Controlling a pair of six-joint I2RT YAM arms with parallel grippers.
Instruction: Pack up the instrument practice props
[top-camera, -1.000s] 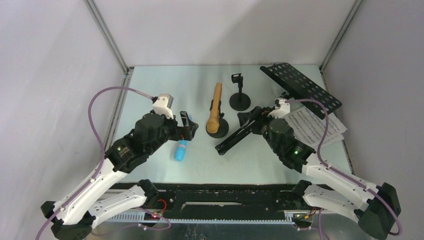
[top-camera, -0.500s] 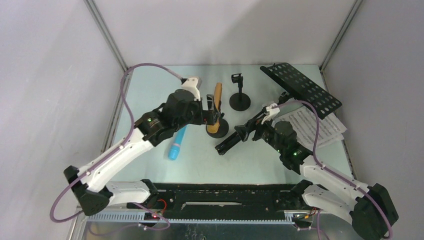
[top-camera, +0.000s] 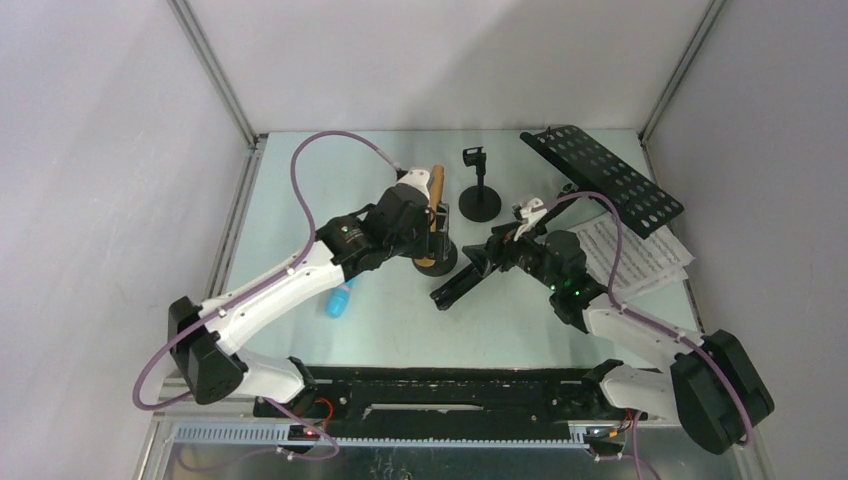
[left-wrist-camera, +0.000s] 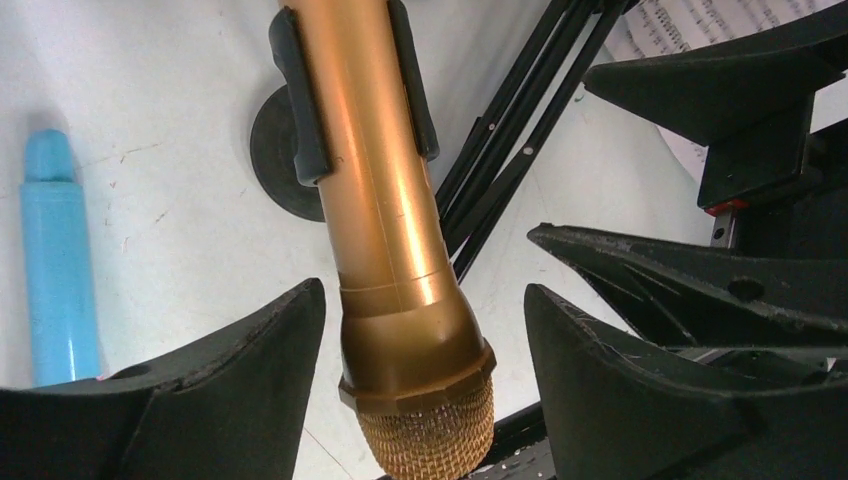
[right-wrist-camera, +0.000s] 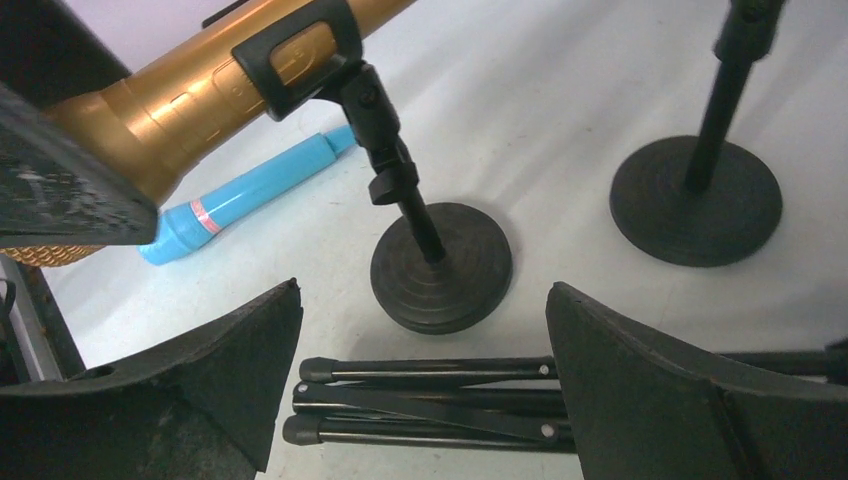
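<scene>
The tan microphone (top-camera: 436, 190) sits clipped in a black round-based holder (top-camera: 438, 259). My left gripper (top-camera: 432, 222) is open, and its fingers (left-wrist-camera: 250, 350) stand either side of the mic's mesh head (left-wrist-camera: 420, 400) with gaps on both sides. The light-blue microphone (top-camera: 339, 298) lies on the table to the left. My right gripper (top-camera: 490, 262) is open over the rack's folded tripod legs (right-wrist-camera: 430, 400), not closed on them. The perforated desk (top-camera: 605, 178) lies at the back right, with white sheet music (top-camera: 635, 258) beside it. The second clip holder (top-camera: 479, 196) stands empty.
Grey walls with metal corner posts (top-camera: 215, 85) enclose the pale table (top-camera: 300, 180) on three sides. A black rail (top-camera: 450, 395) runs along the near edge between the arm bases. The left arm's purple cable (top-camera: 330, 140) arches over the back left.
My left arm has swung right from the light-blue microphone to the tan one, and the blue one has slid slightly down-left. My right gripper has come down a little over the tripod legs.
</scene>
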